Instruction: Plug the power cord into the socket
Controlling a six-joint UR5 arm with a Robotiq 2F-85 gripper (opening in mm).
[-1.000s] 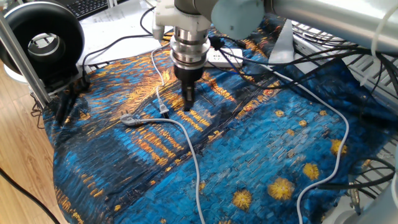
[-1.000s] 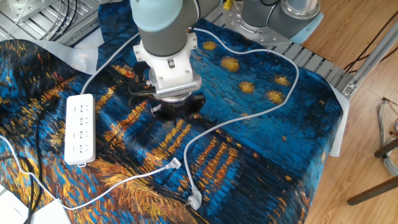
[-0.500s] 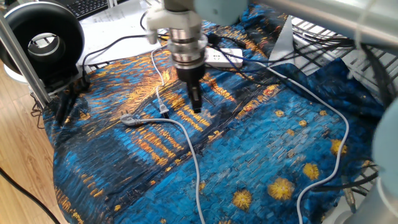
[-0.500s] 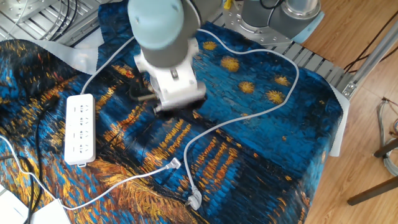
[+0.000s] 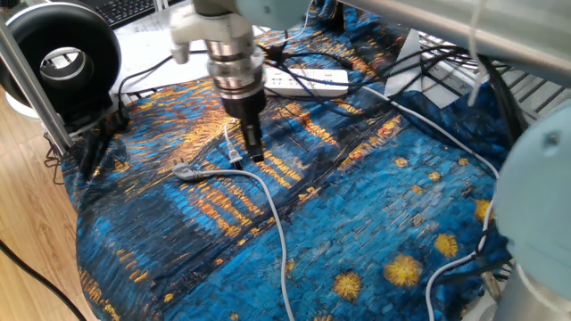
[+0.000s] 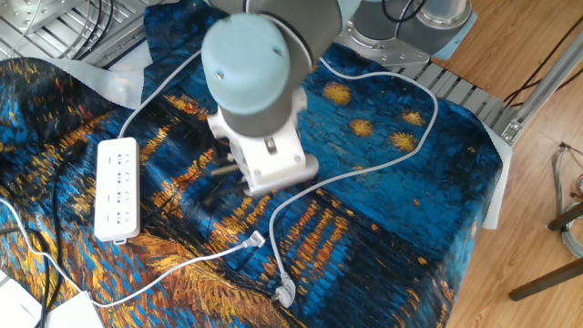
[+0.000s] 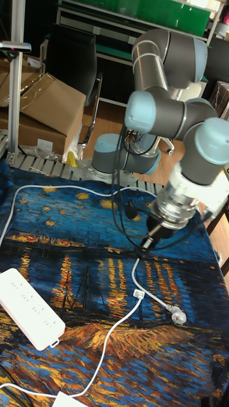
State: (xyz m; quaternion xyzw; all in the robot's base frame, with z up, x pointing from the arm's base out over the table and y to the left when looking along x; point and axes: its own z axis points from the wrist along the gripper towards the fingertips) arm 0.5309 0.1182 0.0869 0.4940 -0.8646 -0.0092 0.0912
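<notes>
White power cord (image 5: 234,156) is lying on blue painted cloth (image 5: 375,223), small pale plug just beside grey plug (image 5: 186,172) of thicker grey cable (image 6: 364,169); gripper (image 5: 253,153) is being held tilted well above and off to the side of plug, fingers seen close together, nothing being clamped; socket (image 6: 118,189) is lying flat, well apart from plug; black cables (image 5: 375,85) are draped near strip.

one power strip (image 6: 117,189), one thin white cord (image 6: 182,270), one grey cable (image 6: 364,169), one patterned cloth (image 6: 383,219)
</notes>
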